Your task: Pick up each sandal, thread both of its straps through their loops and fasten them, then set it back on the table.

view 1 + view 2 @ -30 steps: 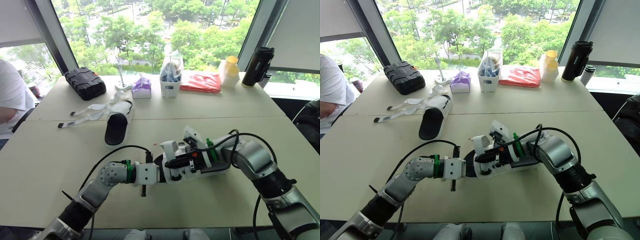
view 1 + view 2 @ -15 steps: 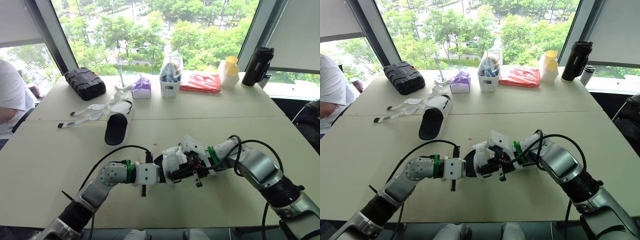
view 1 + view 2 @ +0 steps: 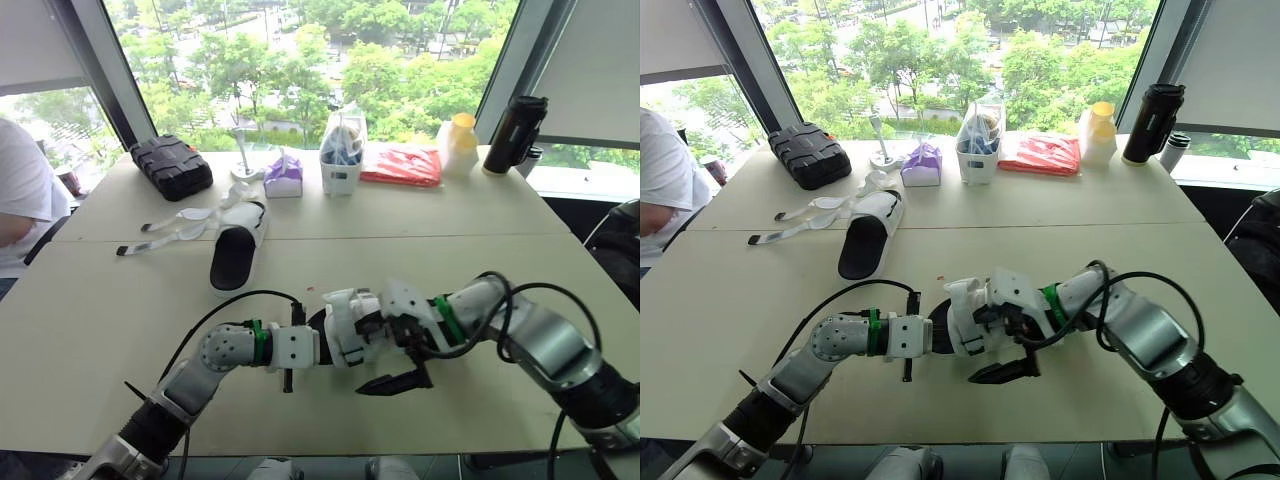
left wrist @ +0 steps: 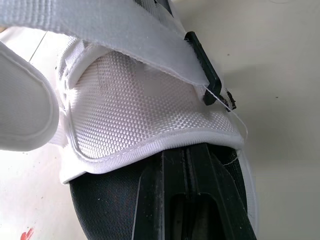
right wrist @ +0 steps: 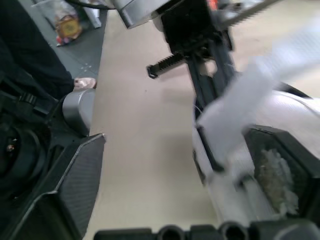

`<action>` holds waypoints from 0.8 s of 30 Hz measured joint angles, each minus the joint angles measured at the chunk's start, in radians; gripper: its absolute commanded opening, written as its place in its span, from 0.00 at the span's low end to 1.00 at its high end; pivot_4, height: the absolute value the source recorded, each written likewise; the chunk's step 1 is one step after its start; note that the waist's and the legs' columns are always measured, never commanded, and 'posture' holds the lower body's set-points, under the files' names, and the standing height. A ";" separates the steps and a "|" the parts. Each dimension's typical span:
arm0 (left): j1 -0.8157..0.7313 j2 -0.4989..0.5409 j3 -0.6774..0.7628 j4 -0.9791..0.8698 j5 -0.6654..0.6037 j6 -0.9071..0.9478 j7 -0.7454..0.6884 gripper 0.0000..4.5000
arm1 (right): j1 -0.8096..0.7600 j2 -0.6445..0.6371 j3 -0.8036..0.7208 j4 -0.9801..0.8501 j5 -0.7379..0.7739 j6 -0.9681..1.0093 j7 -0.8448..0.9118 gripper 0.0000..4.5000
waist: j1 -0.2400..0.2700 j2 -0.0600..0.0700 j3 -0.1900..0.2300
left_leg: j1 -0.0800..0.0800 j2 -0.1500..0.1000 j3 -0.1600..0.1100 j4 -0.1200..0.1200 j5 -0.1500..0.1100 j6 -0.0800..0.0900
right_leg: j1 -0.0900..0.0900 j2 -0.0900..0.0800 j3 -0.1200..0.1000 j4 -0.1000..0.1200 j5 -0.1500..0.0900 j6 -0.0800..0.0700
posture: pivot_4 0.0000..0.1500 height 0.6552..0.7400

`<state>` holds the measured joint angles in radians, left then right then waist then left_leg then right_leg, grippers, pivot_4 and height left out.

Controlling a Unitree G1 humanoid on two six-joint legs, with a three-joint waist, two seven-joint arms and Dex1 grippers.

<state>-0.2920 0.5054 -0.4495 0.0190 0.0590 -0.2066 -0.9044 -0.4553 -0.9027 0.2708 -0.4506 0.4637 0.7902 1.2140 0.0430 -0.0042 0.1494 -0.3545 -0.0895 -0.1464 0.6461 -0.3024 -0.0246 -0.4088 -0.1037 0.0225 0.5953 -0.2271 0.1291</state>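
Standing by, I'm watching the left gripper (image 3: 312, 348) steadying the white sandal (image 3: 352, 322) with its closed fingers tucked under the upper while the right gripper (image 3: 393, 383) is hanging spread and empty just beside it, and I'm guessing a short grab is risking the loose strap (image 4: 125, 35) missing its black loop (image 4: 202, 67).

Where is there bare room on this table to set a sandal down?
Widest bare beige tabletop lies right of centre, between the red packet and the steadied white sandal. Left holds the second, loose-strapped white sandal; the window edge is crowded.
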 measured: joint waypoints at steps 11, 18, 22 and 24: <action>-0.003 0.007 -0.001 0.004 0.000 -0.017 -0.005 0.00 | 0.273 -0.074 -0.155 -0.088 0.100 0.074 -0.075 0.99 | -0.002 0.000 0.002 | -0.001 0.001 0.001 -0.001 -0.001 0.001 | -0.001 0.000 -0.001 -0.001 -0.001 0.001 | 1.00 1.00; -0.010 0.005 -0.001 0.012 0.000 -0.019 -0.009 0.00 | 0.307 0.075 -0.122 -0.074 0.092 0.065 -0.209 0.99 | -0.003 0.002 0.002 | 0.000 0.001 0.001 0.000 -0.001 0.001 | 0.000 -0.001 0.000 -0.001 0.000 0.001 | 1.00 1.00; -0.008 0.005 0.000 0.012 0.000 -0.020 -0.008 0.00 | 0.297 0.102 -0.111 -0.074 0.099 0.079 -0.232 0.99 | -0.003 0.002 0.002 | 0.000 0.001 0.001 0.000 -0.001 0.001 | 0.000 -0.001 0.000 -0.001 0.000 0.001 | 1.00 1.00; -0.008 0.005 0.000 0.012 0.000 -0.020 -0.008 0.00 | 0.282 0.104 -0.108 -0.074 0.107 0.087 -0.236 0.99 | -0.003 0.002 0.002 | 0.000 0.001 0.001 0.000 -0.001 0.001 | 0.000 -0.001 0.000 -0.001 0.000 0.001 | 1.00 1.00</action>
<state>-0.3000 0.5106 -0.4497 0.0312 0.0586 -0.2264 -0.9120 -0.1728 -0.7986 0.1626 -0.5247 0.5704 0.8771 0.9780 0.0398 -0.0021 0.1518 -0.3545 -0.0890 -0.1451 0.6459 -0.3031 -0.0238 -0.4089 -0.1044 0.0222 0.5944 -0.2275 0.1305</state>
